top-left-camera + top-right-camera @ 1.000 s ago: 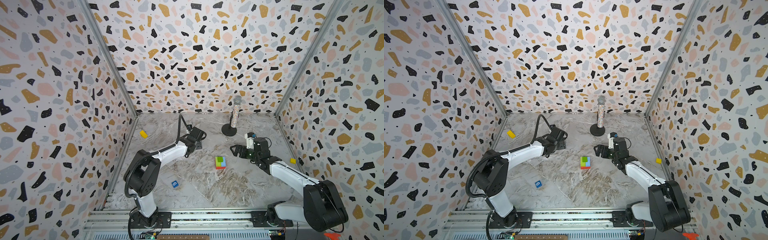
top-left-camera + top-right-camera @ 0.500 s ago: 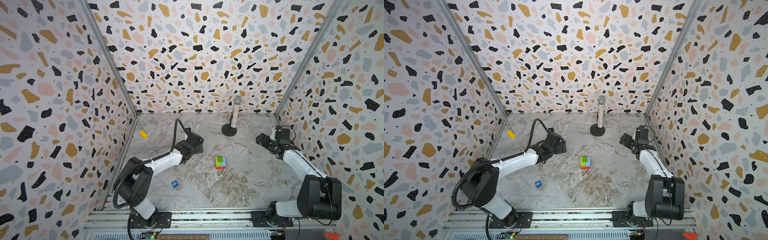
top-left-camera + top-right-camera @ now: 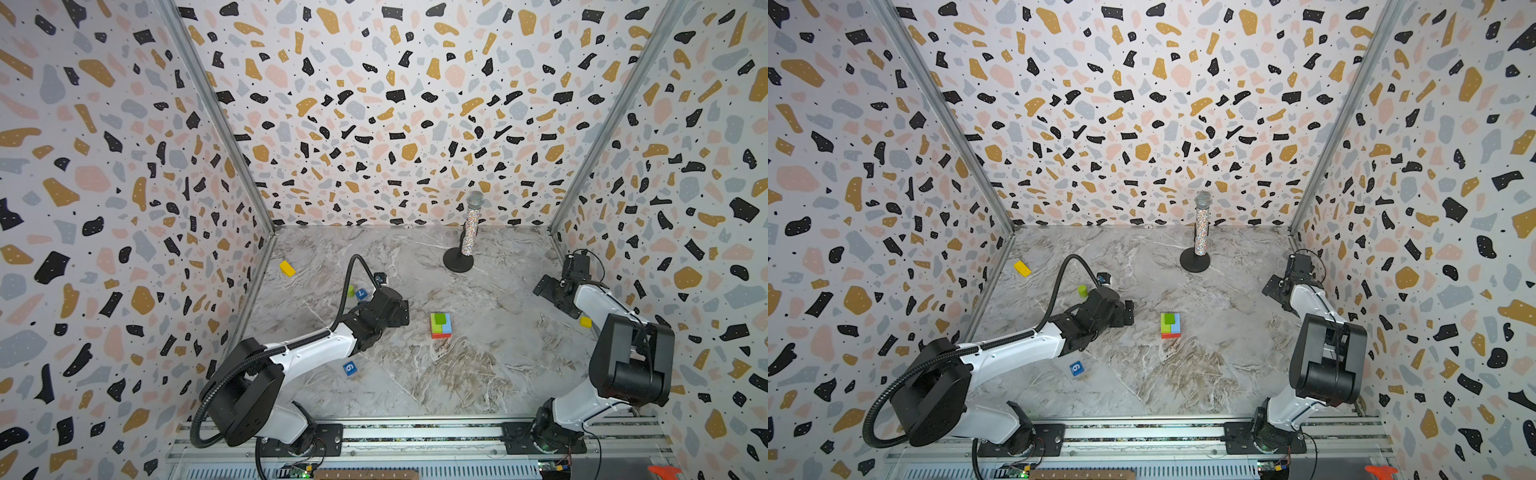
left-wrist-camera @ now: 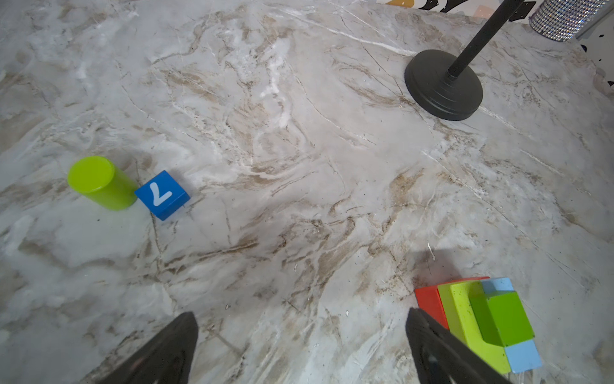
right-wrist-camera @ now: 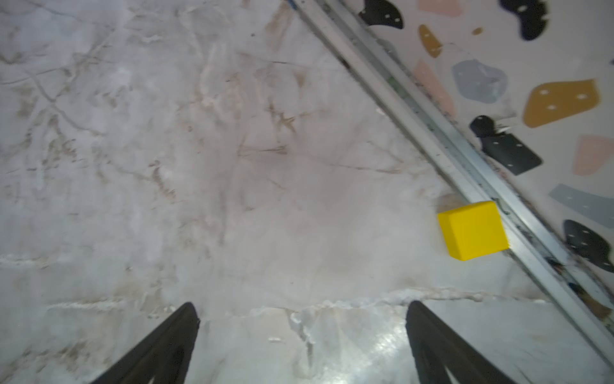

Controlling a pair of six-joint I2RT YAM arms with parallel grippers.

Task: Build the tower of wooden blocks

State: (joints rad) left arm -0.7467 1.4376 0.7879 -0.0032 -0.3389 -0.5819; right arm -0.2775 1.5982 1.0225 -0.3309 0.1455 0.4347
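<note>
Tower (image 3: pixel 440 325) low, mid-table: red and light blue bricks under green ones. Fetch step in hand. Left gripper (image 4: pixel 300 314) empty, jaws wide, just beside tower. Right gripper (image 5: pixel 301 305) empty, jaws wide, near yellow cube (image 5: pixel 473 230) against wall rail (image 5: pixel 432 123). Next: centre jaws over cube, descend, close; rail likely crowds one finger.

Red, lime and light-blue tower (image 3: pixel 440 325), blue cube (image 4: pixel 162 195) with white 7, lime cylinder (image 4: pixel 101 183), yellow cube (image 5: pixel 473 230), grey marbled table (image 3: pixel 457 374)
</note>
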